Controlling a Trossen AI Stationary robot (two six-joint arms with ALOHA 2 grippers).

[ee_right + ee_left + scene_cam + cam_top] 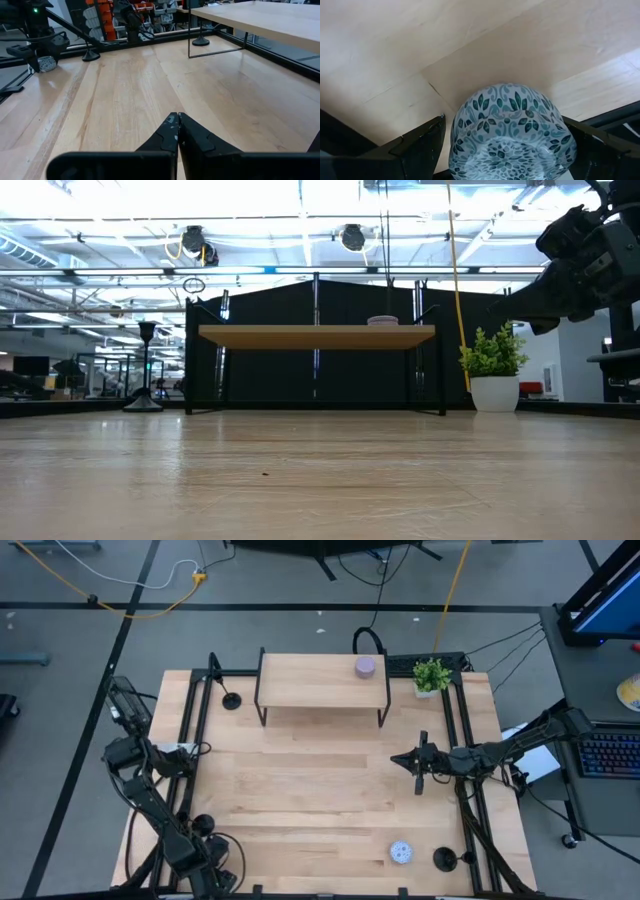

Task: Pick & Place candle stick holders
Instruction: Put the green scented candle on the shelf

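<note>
Reaching for a holder next, I'd use the right gripper (418, 762), which hangs over the mid-right of the table (320, 790) with fingers pressed together. I'd spread them first, then come down straddling the thin stem of the near-right candle stick holder (445, 860), not its disc base. The other two holders stand far left (232, 700) and near left (203, 825). The left gripper (505, 150) sits at the near-left corner flanking a patterned puck (510, 115); I cannot tell if it pinches it.
</note>
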